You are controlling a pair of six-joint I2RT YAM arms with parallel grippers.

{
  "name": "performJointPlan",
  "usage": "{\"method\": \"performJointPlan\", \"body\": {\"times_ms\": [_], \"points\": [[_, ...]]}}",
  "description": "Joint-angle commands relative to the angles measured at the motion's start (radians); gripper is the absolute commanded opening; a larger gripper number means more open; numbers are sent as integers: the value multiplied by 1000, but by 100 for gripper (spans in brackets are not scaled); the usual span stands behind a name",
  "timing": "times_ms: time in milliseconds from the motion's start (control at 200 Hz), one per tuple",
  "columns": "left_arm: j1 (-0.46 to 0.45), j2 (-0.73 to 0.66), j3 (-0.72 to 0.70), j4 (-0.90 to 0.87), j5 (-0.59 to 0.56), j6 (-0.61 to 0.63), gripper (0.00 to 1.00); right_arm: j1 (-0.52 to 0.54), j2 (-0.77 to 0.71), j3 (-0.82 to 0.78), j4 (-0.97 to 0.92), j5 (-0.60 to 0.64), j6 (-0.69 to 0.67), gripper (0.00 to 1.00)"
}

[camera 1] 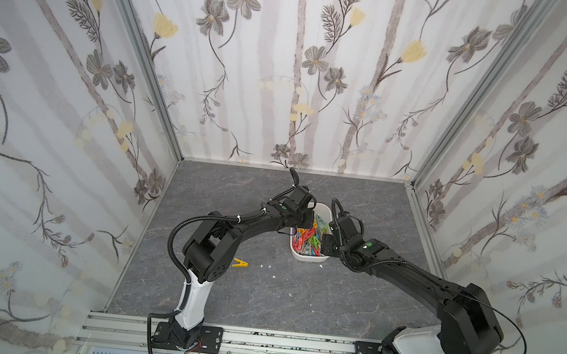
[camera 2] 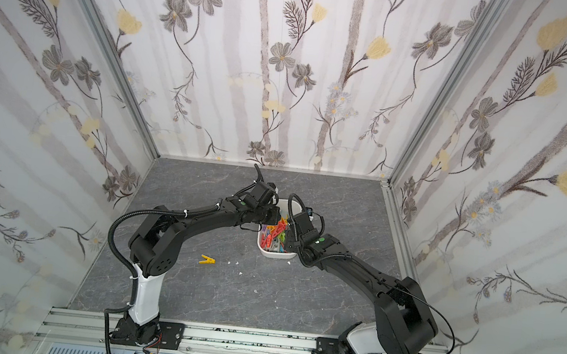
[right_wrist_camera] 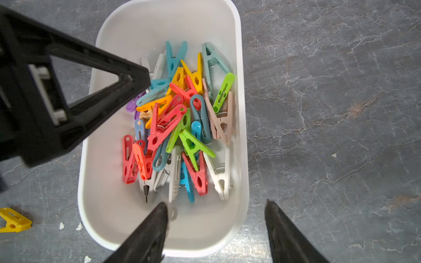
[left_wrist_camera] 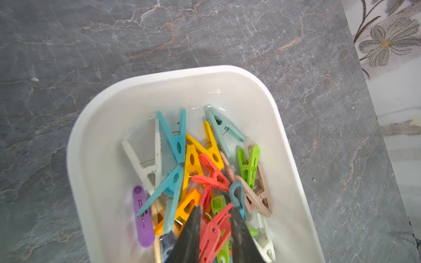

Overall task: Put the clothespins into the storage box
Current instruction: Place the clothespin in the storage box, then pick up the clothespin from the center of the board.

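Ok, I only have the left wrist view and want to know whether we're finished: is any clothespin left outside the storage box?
Observer: Yes, one yellow clothespin lies on the table, well apart from the storage box.
Operator: Is the right gripper near it?
Observer: No. The right gripper hangs open at the box's near end and holds no clothespin.
Operator: Anything else loose out there?
Observer: Only small white specks on the table, between that clothespin and the box.
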Motion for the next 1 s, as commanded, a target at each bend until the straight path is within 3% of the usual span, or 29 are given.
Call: {"method": "performJointPlan", "body": {"times_ms": [0,125,285,625,824,994], "points": [[21,-70,-46,47,-26,19,30,14,7,14,29,24,3,68],[52,-190,-150,41,-56,6,31,65,6,48,10,51,-5,68],[97,-385,-339,-13,-125,-24,31,212,46,97,20,60,-50,68],[210,-783,-681,-191,-202,-124,36,431,132,189,43,-116,-246,68],[229,-884,-816,-226,-243,-199,38,485,221,256,39,-156,-283,68],[232,-890,-887,-197,-257,-271,38,506,285,297,34,-162,-288,69]]}}
